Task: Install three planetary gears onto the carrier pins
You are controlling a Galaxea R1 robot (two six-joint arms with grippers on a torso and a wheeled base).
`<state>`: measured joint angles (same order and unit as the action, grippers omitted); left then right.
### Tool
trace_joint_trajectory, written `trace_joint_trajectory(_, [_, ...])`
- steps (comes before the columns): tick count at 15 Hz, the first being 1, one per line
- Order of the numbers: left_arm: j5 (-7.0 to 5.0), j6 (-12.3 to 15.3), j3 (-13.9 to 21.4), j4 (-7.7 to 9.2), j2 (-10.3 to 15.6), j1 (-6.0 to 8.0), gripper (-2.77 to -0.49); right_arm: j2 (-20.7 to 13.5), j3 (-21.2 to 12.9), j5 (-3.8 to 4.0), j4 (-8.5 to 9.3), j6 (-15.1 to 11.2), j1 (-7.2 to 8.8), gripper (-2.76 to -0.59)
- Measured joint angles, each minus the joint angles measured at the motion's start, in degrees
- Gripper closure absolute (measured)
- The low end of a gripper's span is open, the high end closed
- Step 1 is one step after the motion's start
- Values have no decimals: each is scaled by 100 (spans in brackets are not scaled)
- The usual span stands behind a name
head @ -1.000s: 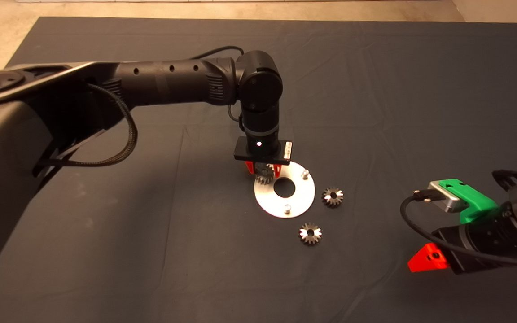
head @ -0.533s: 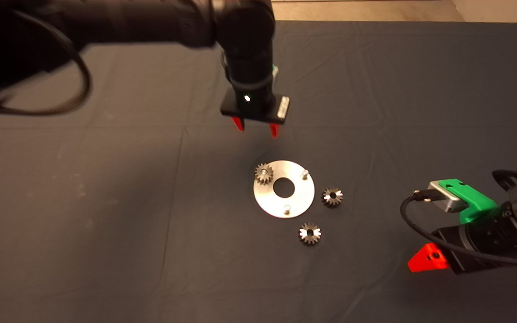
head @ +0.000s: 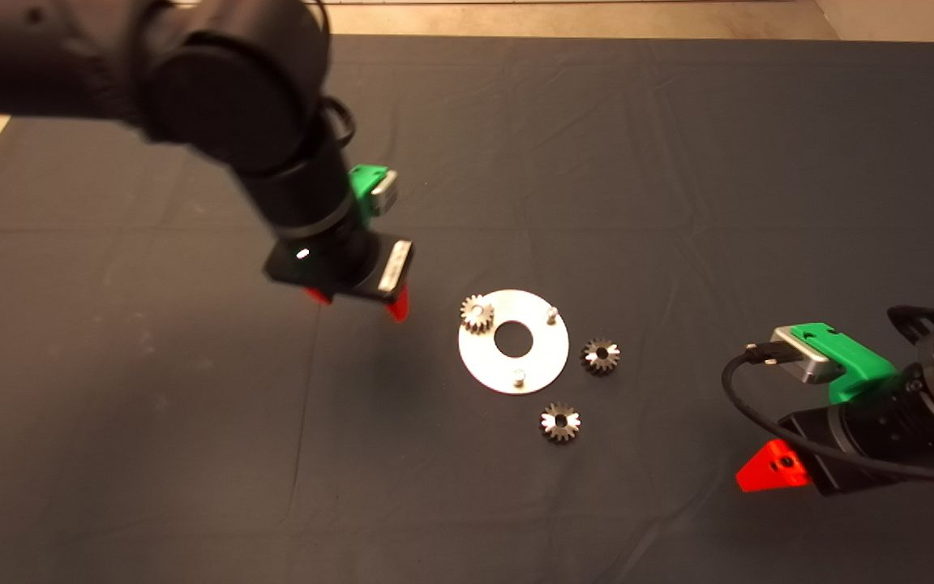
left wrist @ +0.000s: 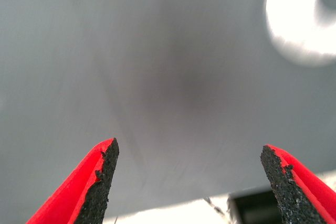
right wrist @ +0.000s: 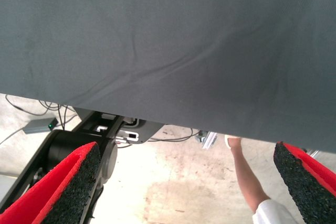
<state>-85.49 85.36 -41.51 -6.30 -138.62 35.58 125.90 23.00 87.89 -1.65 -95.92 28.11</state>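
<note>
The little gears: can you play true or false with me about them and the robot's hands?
1. One gear already sits on a pin of the round silver plate. True.
2. All three pins have gears on them. False: two pins are bare.
3. Two gears lie on the dark mat, off the plate. True.
4. The left gripper is holding a gear. False: its fingers are open with nothing between them, and it hangs over the mat beside the plate.
5. The right gripper is over the plate. False: it waits open at the mat's edge.
</note>
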Motion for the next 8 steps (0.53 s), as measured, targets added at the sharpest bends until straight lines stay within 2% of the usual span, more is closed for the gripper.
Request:
trace_joint_trajectory(2, [-69,398,743,13,634,3,-204,77,84,0,-6,209,0,-246])
trace_joint_trajectory(3, [-111,660,1042,30,897,5,-205,171,155,0,-6,329,0,-246])
trace_joint_trajectory(4, [-139,846,1310,33,1089,7,-215,317,271,2,-9,491,0,-246])
trace_joint_trajectory(6, [-157,1005,1716,46,1148,35,-217,710,654,-9,-26,849,0,-246])
trace_joint_trajectory(8, [-129,1166,1953,50,1134,35,-217,883,1017,-49,-59,1299,-2,-246])
